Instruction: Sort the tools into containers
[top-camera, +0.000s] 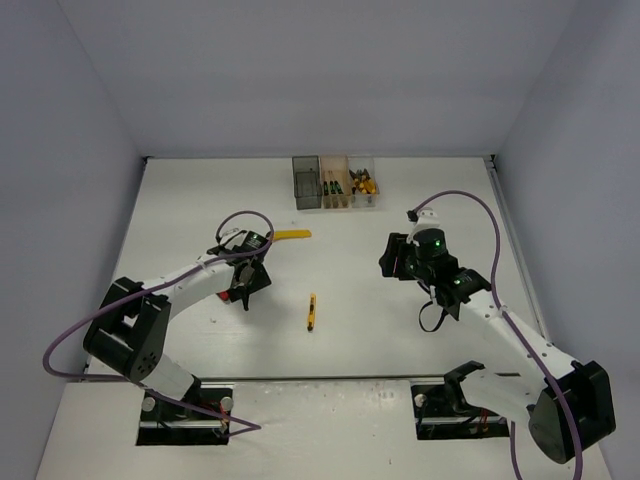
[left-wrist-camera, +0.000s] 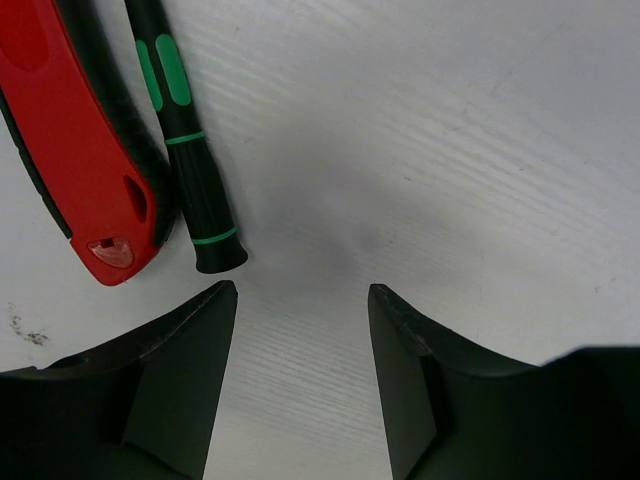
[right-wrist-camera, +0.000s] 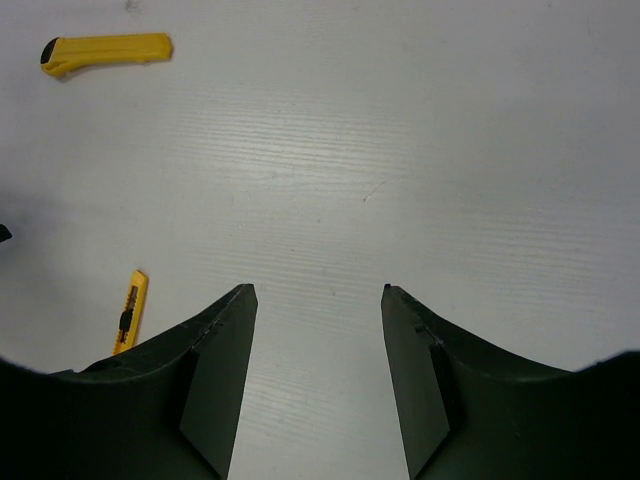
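Note:
A red-handled cutter (left-wrist-camera: 80, 170) and a black-green screwdriver (left-wrist-camera: 185, 150) lie side by side on the table, just ahead and left of my open, empty left gripper (left-wrist-camera: 302, 295); in the top view that gripper (top-camera: 243, 288) hovers over them. A yellow utility knife (top-camera: 292, 236) lies beyond it and also shows in the right wrist view (right-wrist-camera: 105, 50). A small yellow-and-black tool (top-camera: 311, 311) lies mid-table and shows in the right wrist view too (right-wrist-camera: 130, 310). My right gripper (top-camera: 393, 258) is open and empty over bare table (right-wrist-camera: 318, 290).
Three bins stand in a row at the table's far edge: smoky grey (top-camera: 306, 183), orange-tinted (top-camera: 335, 186) holding thin screwdrivers, and clear (top-camera: 365, 185) holding orange/yellow-handled pliers. Grey walls enclose the table on three sides.

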